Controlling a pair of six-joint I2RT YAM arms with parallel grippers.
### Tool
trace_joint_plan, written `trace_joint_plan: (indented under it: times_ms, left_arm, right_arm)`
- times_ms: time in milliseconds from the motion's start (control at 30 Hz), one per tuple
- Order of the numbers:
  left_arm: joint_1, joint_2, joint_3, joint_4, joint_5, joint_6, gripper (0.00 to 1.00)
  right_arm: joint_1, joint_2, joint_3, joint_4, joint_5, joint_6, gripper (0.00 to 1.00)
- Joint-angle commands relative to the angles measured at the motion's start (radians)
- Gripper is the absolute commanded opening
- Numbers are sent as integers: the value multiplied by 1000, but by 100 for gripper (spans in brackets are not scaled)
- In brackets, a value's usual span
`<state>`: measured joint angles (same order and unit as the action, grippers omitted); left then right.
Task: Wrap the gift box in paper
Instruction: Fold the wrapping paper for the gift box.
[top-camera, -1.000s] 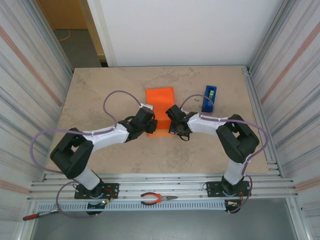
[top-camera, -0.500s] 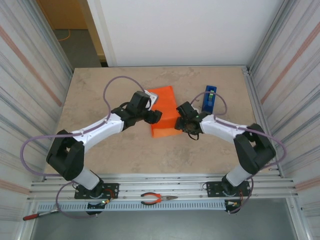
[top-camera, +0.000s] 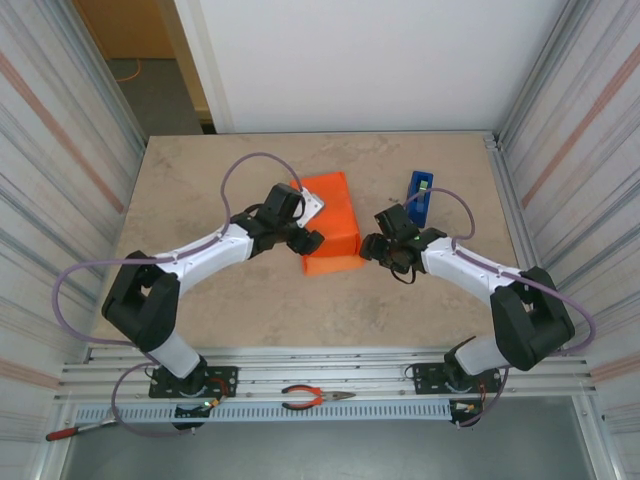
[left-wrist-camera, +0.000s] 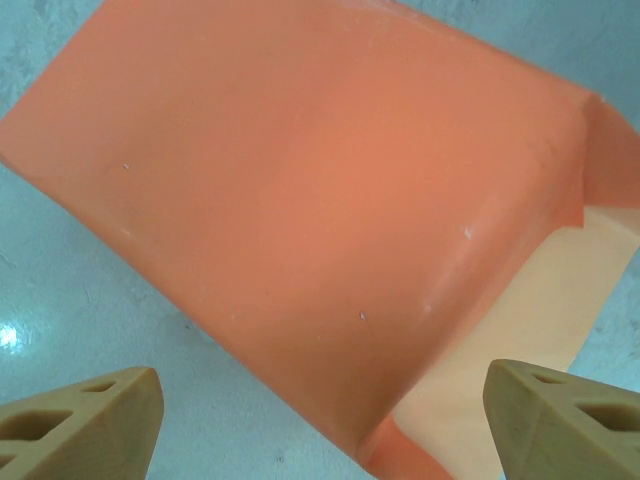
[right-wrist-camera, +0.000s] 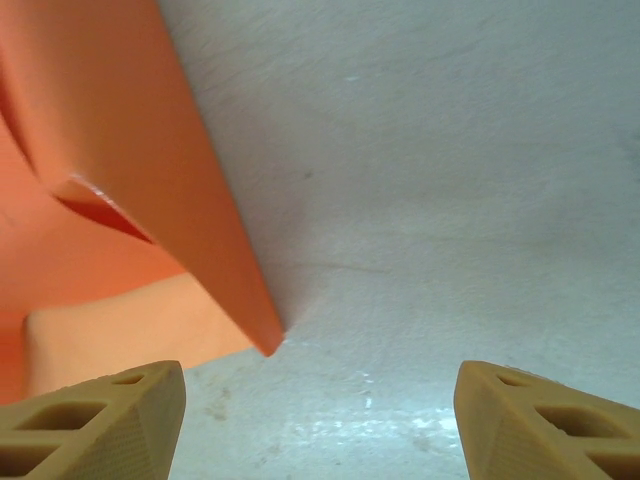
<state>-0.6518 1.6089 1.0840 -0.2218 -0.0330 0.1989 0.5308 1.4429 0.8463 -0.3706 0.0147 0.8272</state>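
Two grippers, both spread wide and clamped on nothing.

Left gripper (top-camera: 305, 238): just beside the left flank of the paper (left-wrist-camera: 300, 200), fingertips (left-wrist-camera: 80, 425) apart, the left over bare table (left-wrist-camera: 60, 300), the right over the paper's pale flap, orange sheet directly ahead of the jaws.

Right gripper (top-camera: 374, 246): just off the right flank, with the paper's edge ahead and to its left and bare tabletop ahead and to its right. Tape dispenser (top-camera: 419, 195) near, just beyond the wrist.

Paper draped over a block shape, presumably the gift box, itself hidden beneath. Top face smooth, rounded at the fold rather than creased sharp. One end open, with a paler loose flap (left-wrist-camera: 520, 320) flat on the table ahead of the left gripper's right fingertip.

Handling, as a judgement:
- Light, thin, easily creased or torn.
- Springy enough to unfold if released untaped.
- Matte, so fair purchase for the pads.
- Box probably light enough to slide under a sideways push.

Take hold at the free flap edge, never on the taut top. Pinch near a flap corner, draw toward the open end, and brace the opposite flank with the other gripper.
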Motion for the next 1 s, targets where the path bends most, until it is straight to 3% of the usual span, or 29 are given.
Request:
trace_joint_plan:
  times_ms: [0, 400, 967]
  left_arm:
    - [-20, 22, -27, 50, -48, 62, 84]
    - [-60, 97, -30, 127, -206, 126, 82]
    - [-63, 123, -70, 180, -197, 147, 79]
  right_arm:
    - [-24, 34, -4, 37, -111, -30, 70]
    - [-35, 105, -15, 95, -148, -8, 68]
    - [-40, 137, -27, 161, -174, 28, 65]
